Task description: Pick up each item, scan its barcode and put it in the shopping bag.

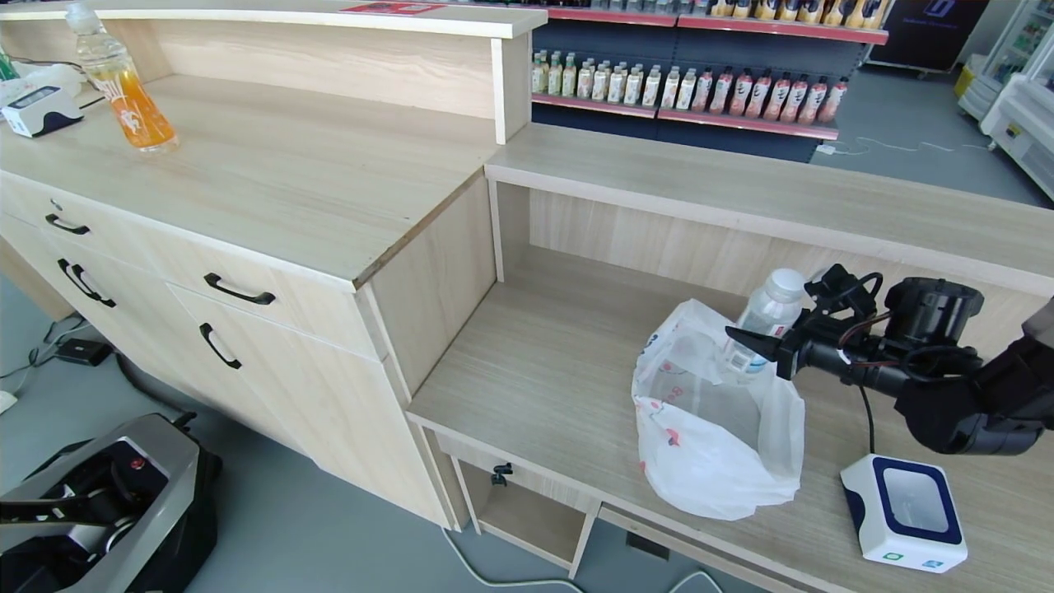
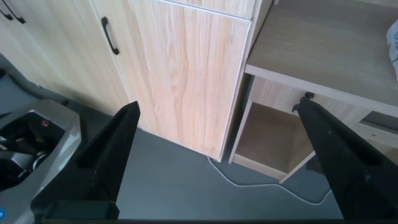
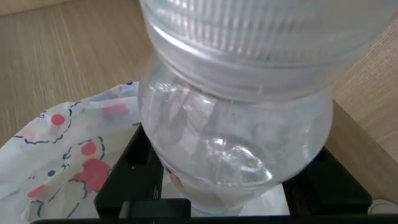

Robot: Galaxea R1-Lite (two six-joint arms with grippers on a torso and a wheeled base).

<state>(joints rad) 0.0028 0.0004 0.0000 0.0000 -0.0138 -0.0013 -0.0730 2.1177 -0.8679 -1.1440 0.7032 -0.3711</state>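
A clear water bottle with a white cap hangs upright over the mouth of the white plastic shopping bag, which stands on the lower counter. My right gripper is shut on the bottle's body. In the right wrist view the bottle sits between the black fingers, with the printed bag just beneath it. The white and blue barcode scanner lies on the counter to the right of the bag. My left gripper is open with nothing in it, high in front of the cabinet doors and above the floor.
An orange drink bottle stands on the upper counter at the far left, next to a small white device. The lower counter has a raised back ledge. Shelves of drinks line the room behind.
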